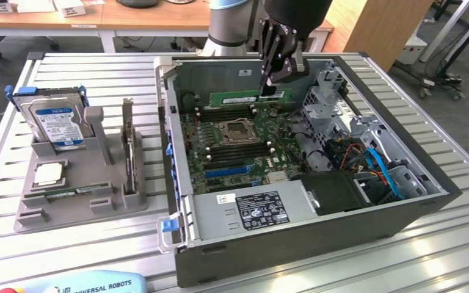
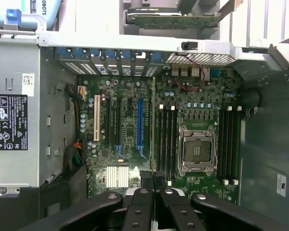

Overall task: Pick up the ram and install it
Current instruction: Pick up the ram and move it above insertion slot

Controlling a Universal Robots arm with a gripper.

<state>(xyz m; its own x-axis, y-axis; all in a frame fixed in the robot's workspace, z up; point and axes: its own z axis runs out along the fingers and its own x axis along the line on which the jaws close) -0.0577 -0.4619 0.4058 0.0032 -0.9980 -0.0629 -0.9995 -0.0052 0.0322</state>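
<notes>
1. Closest to us, at the lower left of the exterior view, sits a blue pendant (image 1: 96, 284) with the robot maker's name on it, well out of the action.
2. Upper centre of that view: the gripper (image 1: 269, 91) is clamped on the ram (image 1: 239, 98), which hangs level over the far end of the motherboard (image 1: 275, 160) inside the open case (image 1: 300, 244). In the wrist view we get the ram (image 2: 153, 125) edge-on, a thin line running out from the gripper (image 2: 154, 182).
3. Handling-wise, we'd guess it's feather-light and stiff, but thin and fragile. The chips and contact edge won't like squeezing or twisting. The hold looks to be near one end, so the long free end could tilt. Pinching the flat faces nearer the middle would be steadier, we reckon.
4. Crowding it: black memory slots (image 1: 218, 113) right underneath, the CPU socket (image 1: 236, 130) just beside those, a metal drive cage (image 1: 332, 104) to the right and blue cables (image 1: 381, 171) further right.
5. Over at the left, well apart, a grey holder (image 1: 80, 204) carries the hard drive (image 1: 55, 122) and the processor chip (image 1: 49, 174).
</notes>
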